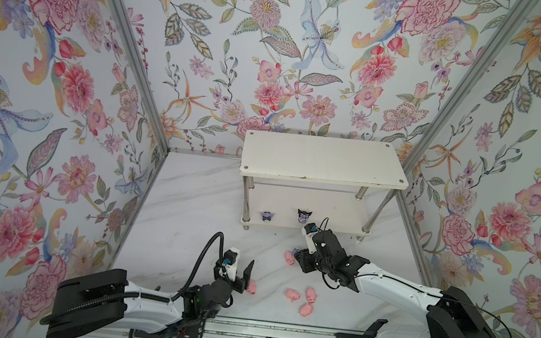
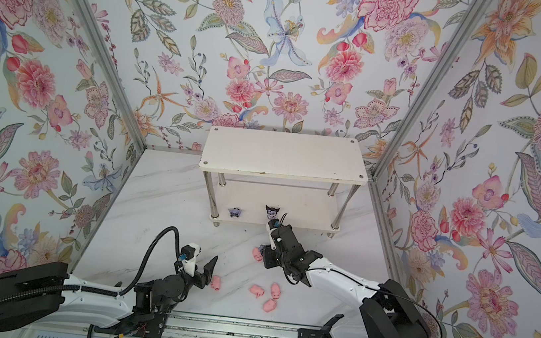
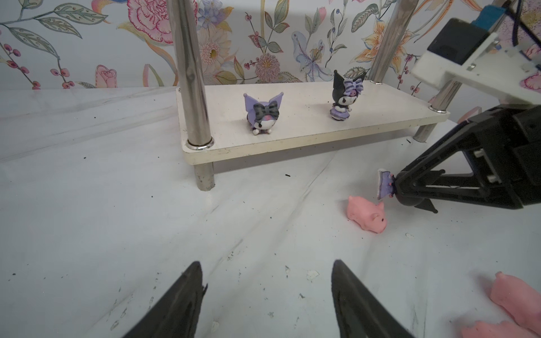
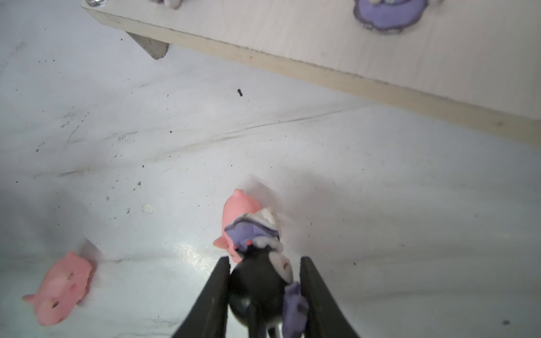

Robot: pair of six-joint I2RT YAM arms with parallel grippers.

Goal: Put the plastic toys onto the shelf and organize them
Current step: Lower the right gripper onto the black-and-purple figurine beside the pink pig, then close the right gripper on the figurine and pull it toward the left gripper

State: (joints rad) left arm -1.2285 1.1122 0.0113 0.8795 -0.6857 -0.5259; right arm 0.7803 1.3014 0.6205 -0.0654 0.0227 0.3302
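The white two-tier shelf (image 1: 324,158) stands at the back; its lower board (image 3: 307,131) bears two purple-and-black figurines (image 3: 263,114) (image 3: 344,96). Just in front of that board, my right gripper (image 4: 265,260) is shut on a third figurine (image 4: 257,281), held low over the table. A pink pig (image 4: 238,207) lies right beside it. My left gripper (image 3: 265,263) is open with nothing between its fingers. Another pig (image 1: 251,286) lies next to it, outside the jaws. Three more pigs (image 1: 292,294) (image 1: 311,295) (image 1: 306,309) lie near the table's front.
The shelf's top board (image 2: 283,154) is bare. Chrome legs (image 3: 193,87) stand at the lower board's corners. Floral walls close in the back and both sides. An aluminium rail (image 1: 260,335) runs along the front edge.
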